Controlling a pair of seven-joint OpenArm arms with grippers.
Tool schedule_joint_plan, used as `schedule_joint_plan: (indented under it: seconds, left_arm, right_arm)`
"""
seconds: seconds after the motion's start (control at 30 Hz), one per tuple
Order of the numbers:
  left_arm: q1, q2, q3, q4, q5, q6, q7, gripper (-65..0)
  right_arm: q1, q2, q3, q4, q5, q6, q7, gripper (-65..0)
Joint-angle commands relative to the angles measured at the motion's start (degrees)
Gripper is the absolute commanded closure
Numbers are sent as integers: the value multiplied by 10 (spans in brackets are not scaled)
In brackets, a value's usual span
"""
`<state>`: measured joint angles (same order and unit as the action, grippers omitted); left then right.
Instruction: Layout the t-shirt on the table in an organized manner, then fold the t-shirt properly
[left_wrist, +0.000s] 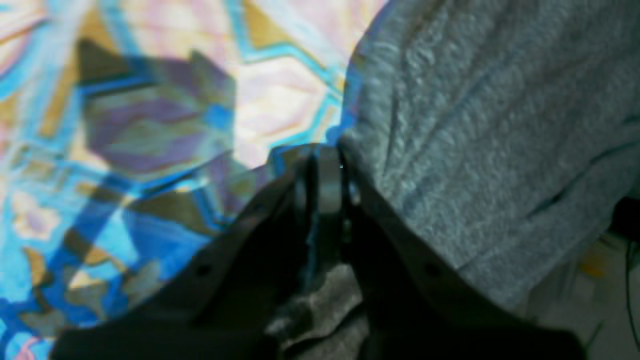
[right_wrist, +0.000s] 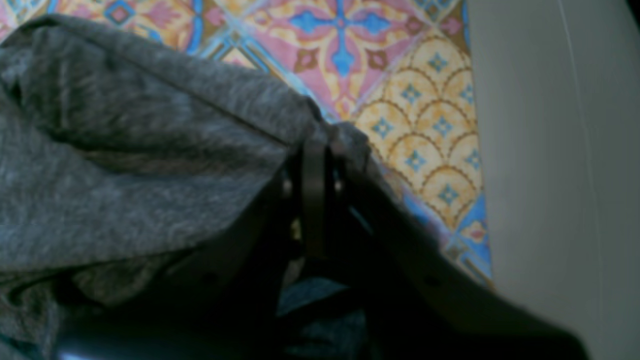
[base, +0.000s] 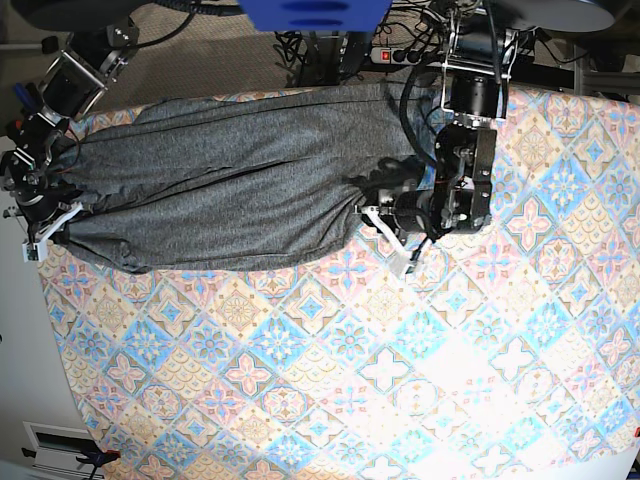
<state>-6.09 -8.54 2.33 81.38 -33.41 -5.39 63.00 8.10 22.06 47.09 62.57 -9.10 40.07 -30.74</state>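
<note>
The table (base: 480, 330) fills the base view, its diamond-tiled cloth in blue, pink and cream bare across the whole near half and the right side. Stretched along the far edge lies the t-shirt (base: 230, 180), dark heathered grey, pulled out long from the far left corner toward the middle of the table, rumpled with lengthwise folds and narrowing to a bunched point at each end.

Over at the left edge of the table, the right pincer (base: 50, 222) is clamped tight on the end of the t-shirt; the right wrist view shows its jaws pressed together with grey cloth gathered around and below them, patterned table cloth beyond and the pale floor (right_wrist: 550, 150) off to the side.

Near the middle of the far half, the left pincer (base: 385, 225) is closed hard on the other end of the t-shirt; the left wrist view, blurred, shows the jaws meeting on the fabric's edge, grey cloth spreading away on one side and a scrap of it bunched beneath, with the arm's shadow falling on the tiles beside it.
</note>
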Motion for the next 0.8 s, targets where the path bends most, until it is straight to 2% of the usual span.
schedule_joint_plan:
  seconds: [0.0, 0.17, 0.3, 0.4, 0.57, 0.77]
  left_arm:
    - [-4, 1, -12, 16, -2, 0, 3, 0]
    - [21, 0, -69, 94, -2, -2, 3, 0]
    - [18, -16, -71, 134, -2, -2, 39, 0]
    - [18, -20, -71, 165, -2, -2, 45, 0]
    - [20, -20, -72, 189, -2, -2, 45, 0]
    - [31, -21, -101, 204, -2, -2, 46, 0]
  right_arm:
    - [11, 15, 2, 12, 10, -1, 12, 0]
    - [11, -14, 34, 46, 10, -1, 12, 0]
    - [11, -29, 40, 82, 10, -1, 12, 0]
    - [11, -40, 40, 104, 10, -1, 12, 0]
    - [11, -49, 45, 111, 10, -1, 12, 0]
    - [11, -49, 105, 111, 10, -1, 12, 0]
